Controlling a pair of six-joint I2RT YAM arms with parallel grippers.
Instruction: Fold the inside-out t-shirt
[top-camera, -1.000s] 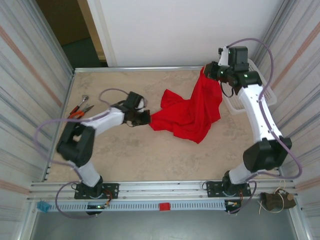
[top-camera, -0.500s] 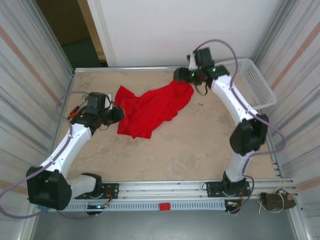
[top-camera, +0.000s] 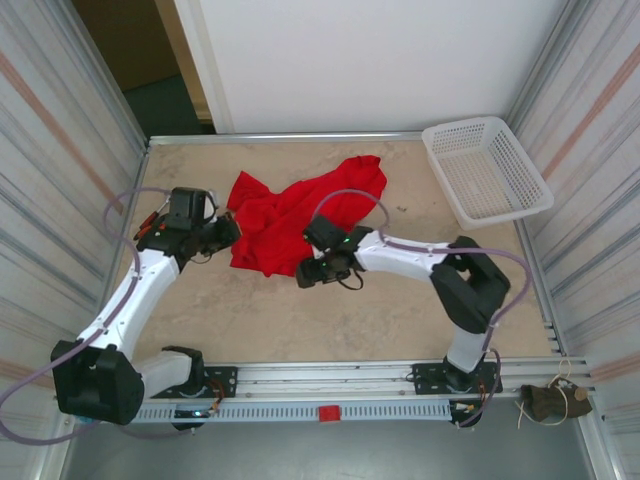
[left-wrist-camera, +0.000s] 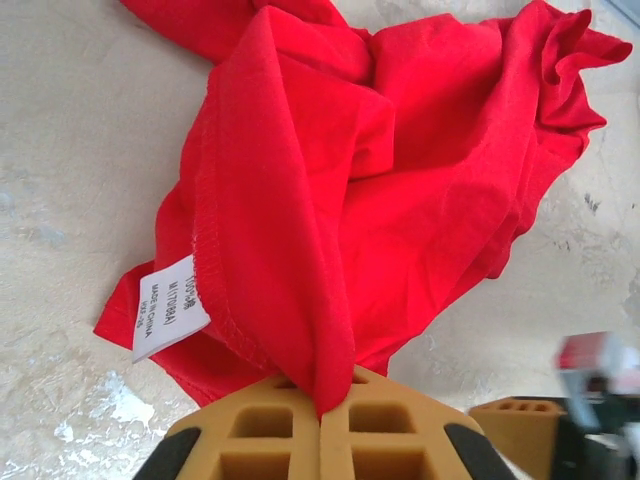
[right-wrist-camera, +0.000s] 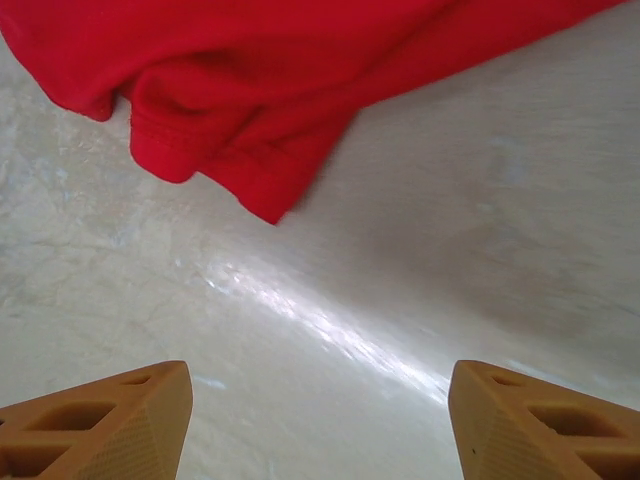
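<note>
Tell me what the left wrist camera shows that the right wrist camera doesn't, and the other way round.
Left wrist: the left gripper is shut on a raised fold of the red t-shirt, and a white care label sits at a seam.
Right wrist: the right gripper is open and holds nothing, with bare table between its fingers. A stitched hem corner lies ahead of them.
Both: the t-shirt lies crumpled, not yet folded, on the pale table.

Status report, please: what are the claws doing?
Left claw shut on crumpled red cloth t-shirt. Right claw open, empty, near hem. White plastic mesh basket stands apart.
</note>
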